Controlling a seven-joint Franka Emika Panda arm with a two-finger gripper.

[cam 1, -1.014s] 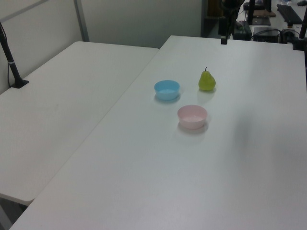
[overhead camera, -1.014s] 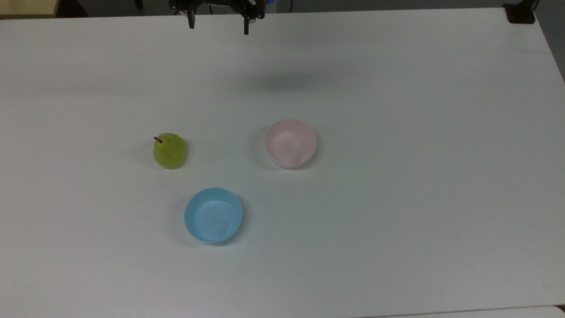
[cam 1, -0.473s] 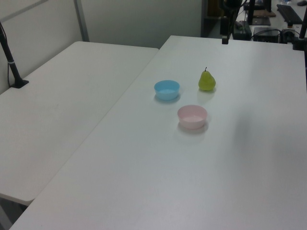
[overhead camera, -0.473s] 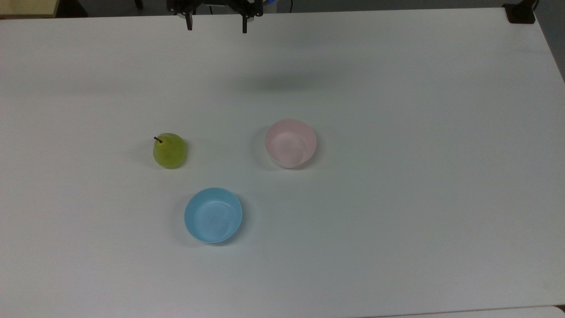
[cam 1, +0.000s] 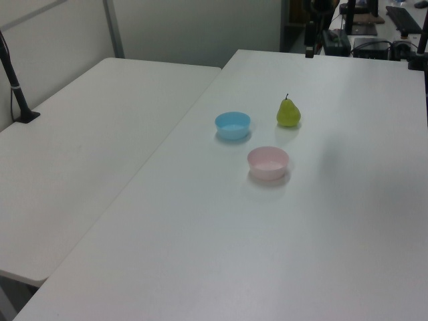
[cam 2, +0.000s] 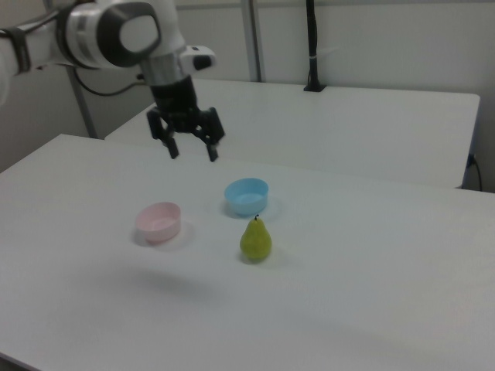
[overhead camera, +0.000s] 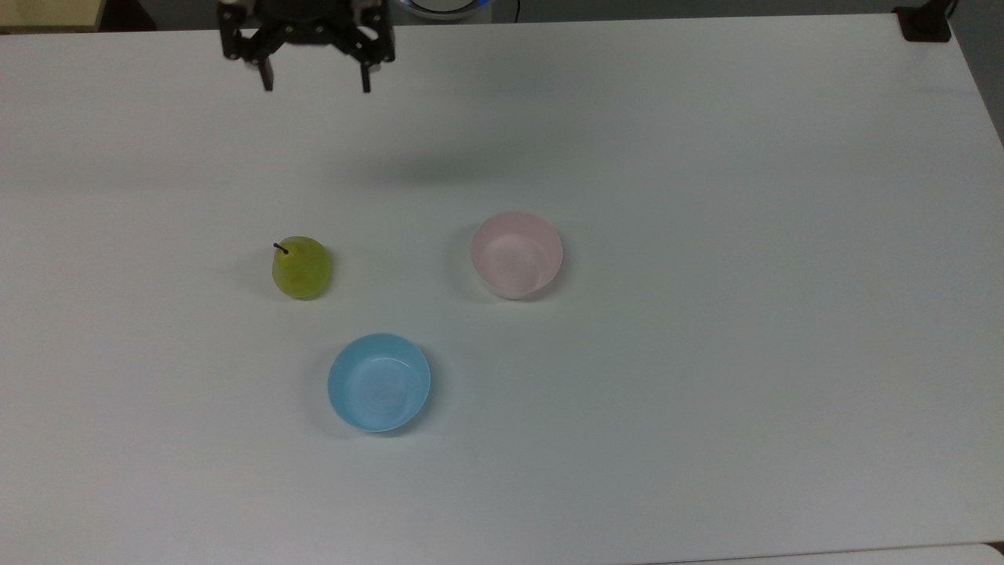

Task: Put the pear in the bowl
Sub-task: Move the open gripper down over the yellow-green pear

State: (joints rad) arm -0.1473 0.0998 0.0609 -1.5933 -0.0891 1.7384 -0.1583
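A yellow-green pear [overhead camera: 301,267] [cam 1: 288,113] [cam 2: 255,239] with a dark stem stands upright on the white table. The pale pink bowl [overhead camera: 516,254] [cam 1: 268,162] [cam 2: 158,222] sits empty to the pear's right in the top view. My gripper [overhead camera: 317,85] [cam 2: 192,151] hangs open high above the table near its far edge in the top view, well away from the pear, with nothing between its fingers. In the left view one finger [cam 1: 309,48] shows at the upper edge.
A light blue bowl [overhead camera: 379,382] [cam 1: 233,125] [cam 2: 247,195] sits empty near the pear and the pink bowl. A second white table [cam 1: 87,134] adjoins at the left view's left. A black stand [overhead camera: 924,22] occupies the top view's upper right corner.
The gripper has shifted to the top view's left and a little toward the pear, staying open. Pear and both bowls have not moved.
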